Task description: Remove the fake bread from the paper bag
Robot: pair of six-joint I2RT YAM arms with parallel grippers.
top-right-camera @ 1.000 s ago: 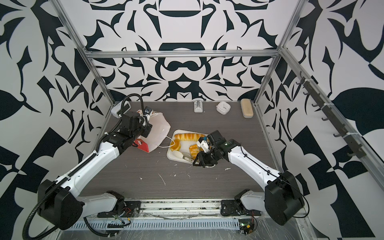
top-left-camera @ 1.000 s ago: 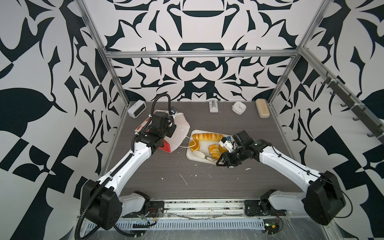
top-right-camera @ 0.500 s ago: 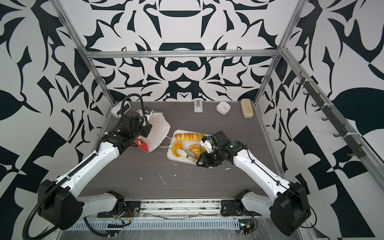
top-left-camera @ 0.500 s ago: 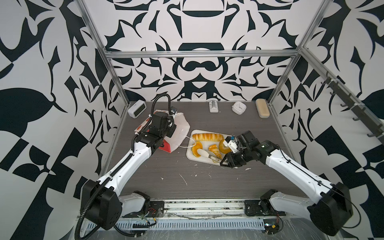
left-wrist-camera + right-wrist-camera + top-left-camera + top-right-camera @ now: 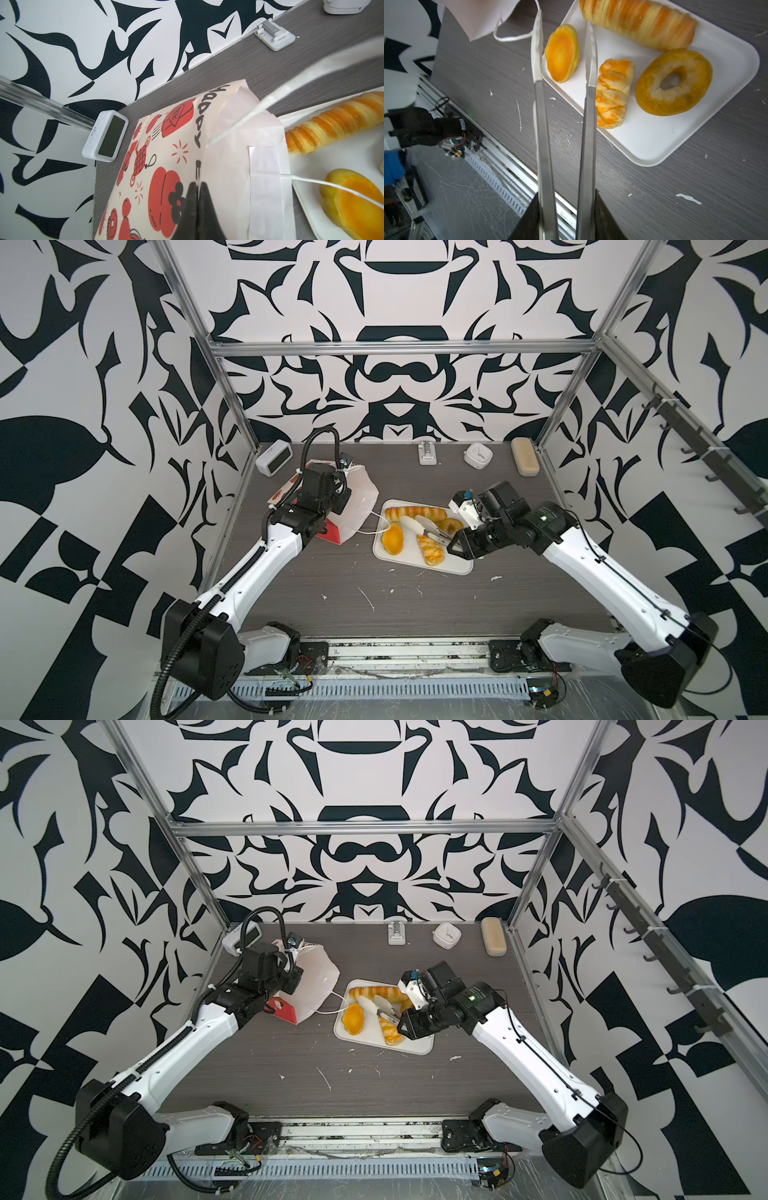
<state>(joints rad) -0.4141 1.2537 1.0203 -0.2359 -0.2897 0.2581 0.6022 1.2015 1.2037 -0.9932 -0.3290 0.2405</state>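
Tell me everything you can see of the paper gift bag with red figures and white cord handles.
The paper gift bag is thin cream paper printed with red figures and black letters, white inside, with white cord handles. It sits tipped back left on the dark table, mouth open toward the flat white tray. The left gripper is shut on its wall; one cord reaches the tray's rim.

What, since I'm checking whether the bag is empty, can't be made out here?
- Paper bag interior: the left arm overlaps it in both top views; the left wrist view shows only walls.
- Ring bagel: partly under the right arm in both top views.
- Long loaf: cut off by the right wrist view's edge.
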